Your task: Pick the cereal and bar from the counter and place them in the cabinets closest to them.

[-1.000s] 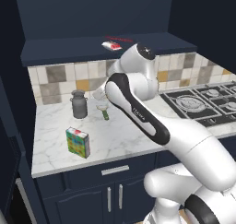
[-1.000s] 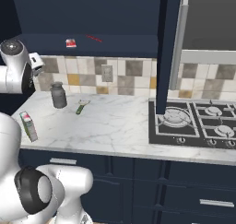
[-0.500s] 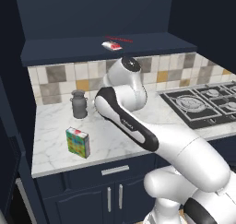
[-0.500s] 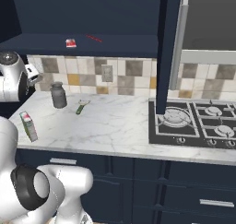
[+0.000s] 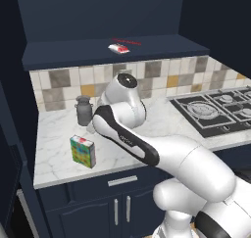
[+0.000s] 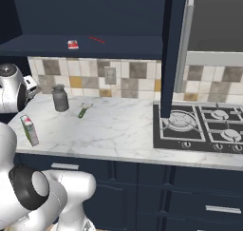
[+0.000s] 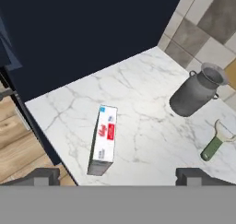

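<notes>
The cereal (image 5: 82,151) (image 6: 30,129) stands upright near the front left of the counter (image 5: 54,134) (image 6: 123,125). From above, the cereal (image 7: 103,140) shows its white top face on the marble counter (image 7: 138,98). My gripper (image 7: 117,178) hovers over it, open wide, with nothing between its fingertips (image 7: 41,176). The box sits a little left of the midline between them. The bar (image 5: 118,48) (image 6: 73,44) lies flat on the shelf of the navy wall cabinet (image 5: 73,53) (image 6: 118,44).
A grey metal jug (image 5: 84,110) (image 6: 60,98) (image 7: 196,96) stands by the tiled wall, with a green-handled peeler (image 6: 84,110) (image 7: 214,144) beside it. The cooktop (image 5: 215,109) (image 6: 199,125) fills the right end. Left of the counter rises a navy cabinet side (image 5: 10,134); wood floor (image 7: 18,149) lies below.
The arm has swung left and down, away from the shelf with the bar, toward the cereal end of the counter. The gripper has stayed open.
</notes>
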### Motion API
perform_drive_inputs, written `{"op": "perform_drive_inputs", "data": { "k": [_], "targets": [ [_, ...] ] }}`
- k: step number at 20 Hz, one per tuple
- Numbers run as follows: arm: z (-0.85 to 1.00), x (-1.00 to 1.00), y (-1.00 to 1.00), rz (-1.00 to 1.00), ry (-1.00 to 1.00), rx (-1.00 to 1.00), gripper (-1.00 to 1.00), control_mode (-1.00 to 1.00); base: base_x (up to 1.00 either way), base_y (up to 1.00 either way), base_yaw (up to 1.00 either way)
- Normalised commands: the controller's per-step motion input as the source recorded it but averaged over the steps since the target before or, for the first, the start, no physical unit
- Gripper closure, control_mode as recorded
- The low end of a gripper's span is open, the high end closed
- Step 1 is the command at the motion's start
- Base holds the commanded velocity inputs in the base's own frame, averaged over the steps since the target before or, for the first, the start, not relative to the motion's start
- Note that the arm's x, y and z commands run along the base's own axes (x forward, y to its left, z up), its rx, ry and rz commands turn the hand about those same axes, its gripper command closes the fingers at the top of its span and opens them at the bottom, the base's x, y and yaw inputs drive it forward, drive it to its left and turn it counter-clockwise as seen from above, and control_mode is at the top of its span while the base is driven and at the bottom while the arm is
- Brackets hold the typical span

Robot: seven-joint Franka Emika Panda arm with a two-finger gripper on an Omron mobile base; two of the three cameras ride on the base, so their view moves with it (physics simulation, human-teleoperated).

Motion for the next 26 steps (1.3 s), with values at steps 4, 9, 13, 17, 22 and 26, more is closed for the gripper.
{"op": "perform_drive_inputs", "data": {
  "k": [4,9,13,17,22,26],
  "targets": [
    [-0.35,0.00,0.14,0.01,0.04,-0.06,-1.00,-1.00,0.00,0.00,0.00],
    [-0.34,0.00,0.15,0.00,0.03,-0.04,-1.00,-1.00,0.00,0.00,0.00],
    [-0.24,0.00,0.05,0.00,0.02,0.00,-1.00,-1.00,0.00,0.00,0.00],
    [-0.17,-0.05,0.00,0.00,0.00,0.13,-1.00,-1.00,0.00,0.00,0.00],
    [-0.05,0.00,0.00,0.00,0.00,0.11,-1.00,-1.00,0.00,0.00,0.00],
    [0.00,0.00,0.00,0.00,0.00,0.01,-1.00,-1.00,0.00,0.00,0.00]
  ]
}}
